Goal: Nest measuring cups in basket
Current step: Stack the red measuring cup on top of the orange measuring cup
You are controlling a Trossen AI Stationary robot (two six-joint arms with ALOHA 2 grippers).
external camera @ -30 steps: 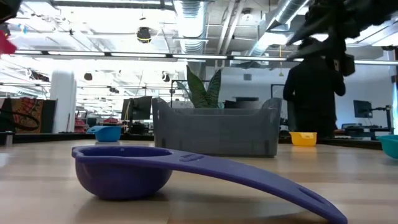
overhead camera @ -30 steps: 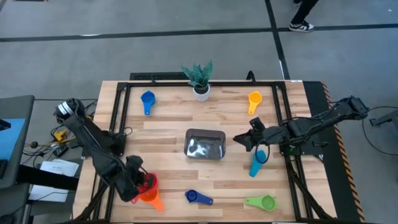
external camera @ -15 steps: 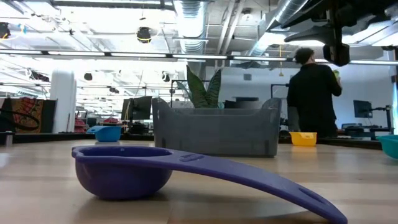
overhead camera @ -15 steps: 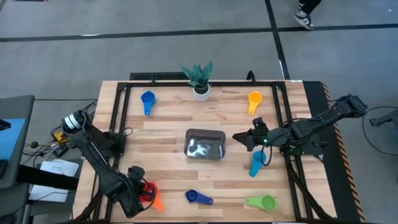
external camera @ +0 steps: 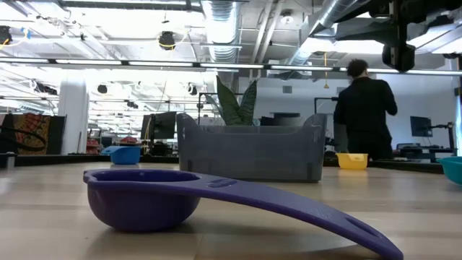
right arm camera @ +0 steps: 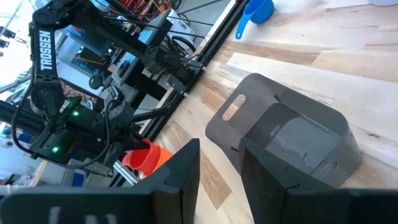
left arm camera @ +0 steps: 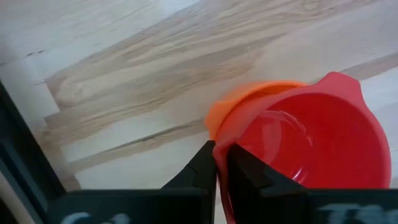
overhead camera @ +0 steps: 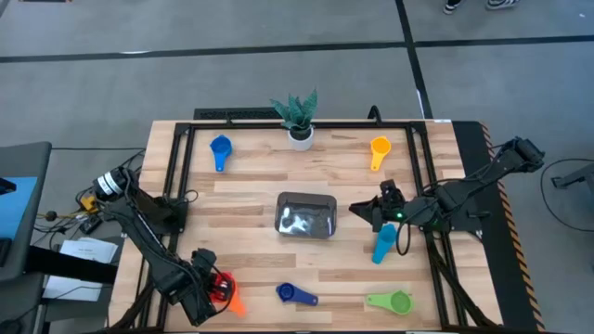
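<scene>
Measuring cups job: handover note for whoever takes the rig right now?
Left claw: shut on the red plastic measuring cup, sitting in the orange cup at the table's near-left corner.
Right claw: empty, hovering right of the dark grey translucent basket.
Done: nothing in the basket.
Left: blue, yellow, light blue, dark blue, green cups lie loose on the table; all seven remain.

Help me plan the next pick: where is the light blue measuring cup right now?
In the high view the light blue measuring cup lies on the table's right side, just below the right gripper and right of the basket.
</scene>
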